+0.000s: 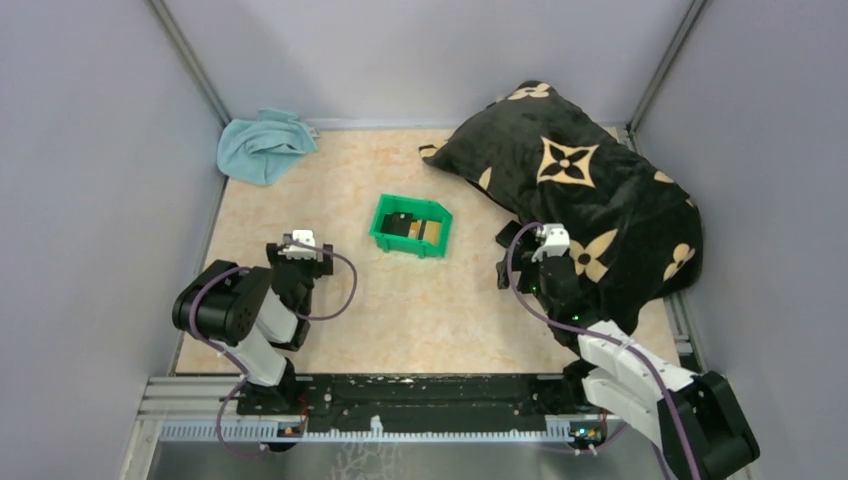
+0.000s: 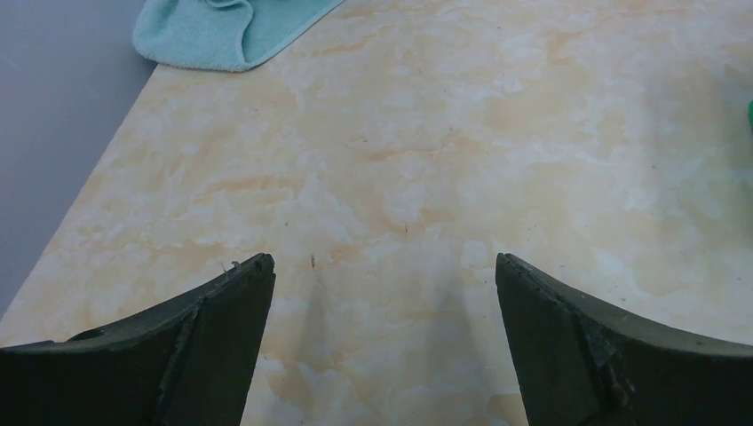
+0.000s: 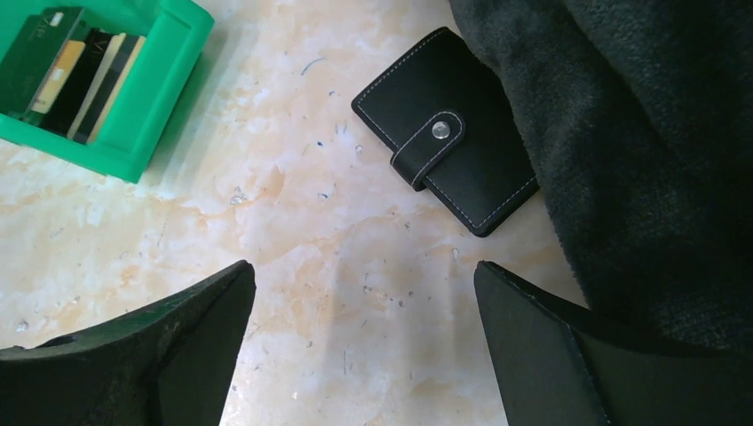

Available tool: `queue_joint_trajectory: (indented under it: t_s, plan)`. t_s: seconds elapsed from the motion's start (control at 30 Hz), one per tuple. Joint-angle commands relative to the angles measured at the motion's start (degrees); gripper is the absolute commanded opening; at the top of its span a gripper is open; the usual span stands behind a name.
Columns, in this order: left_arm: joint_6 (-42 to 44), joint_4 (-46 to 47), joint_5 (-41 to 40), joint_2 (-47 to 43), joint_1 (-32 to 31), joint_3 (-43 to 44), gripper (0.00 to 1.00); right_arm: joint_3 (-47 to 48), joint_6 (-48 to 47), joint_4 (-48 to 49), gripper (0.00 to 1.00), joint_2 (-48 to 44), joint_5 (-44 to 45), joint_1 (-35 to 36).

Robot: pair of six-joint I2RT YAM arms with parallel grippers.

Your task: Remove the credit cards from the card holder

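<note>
can see the left claw (image 2: 382,266) spread wide apart, gripping nothing, hovering over bare marbled worktop (image 2: 462,133) with a teal cloth (image 2: 222,31) at the far left corner. same for the right claw (image 3: 364,271): apart, empty, low above the worktop. just beyond it, find the card holder (image 3: 448,133) lying flat and snapped shut, one side against a black cushion (image 1: 590,190) with tan flowers; cannot tell whether tucked under. spot other things standing on edge inside a green bin (image 3: 155,106), apart from the holder.
</note>
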Motion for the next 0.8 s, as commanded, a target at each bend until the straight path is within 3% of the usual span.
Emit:
queue_joint_trajectory:
  t_s: [0.0,0.17,0.47,0.53,0.63,0.7,0.77]
  plan:
    - [-1.13,9.86,0.83,-0.91,0.23,0.26,1.0,-0.43,0.74,3.9,0.94,-3.01,0.58,0.37]
    - [-1.09,9.94,0.79,-0.89,0.3,0.27,1.0,-0.82,0.89,3.68,0.93,-3.54,0.79,0.37]
    - [-0.32,12.27,1.25,-1.34,0.0,-0.81,1.0,-4.04,1.33,5.32,0.6,-10.13,3.54,0.37]
    - [5.16,15.18,-4.79,-3.36,-4.52,-1.98,1.0,-4.61,1.38,6.06,0.52,-10.96,3.92,0.37]
    - [18.87,8.91,-10.76,-9.96,-17.47,1.51,0.99,-4.28,1.39,5.98,0.36,-10.35,4.21,0.37]
    - [20.03,8.45,-10.76,-12.47,-22.82,3.37,0.99,-4.36,1.68,6.59,0.26,-9.25,4.68,0.39]
    - [20.7,2.38,-13.84,-14.11,-28.29,7.23,0.99,-3.56,1.83,6.56,0.12,-7.5,5.43,0.38]
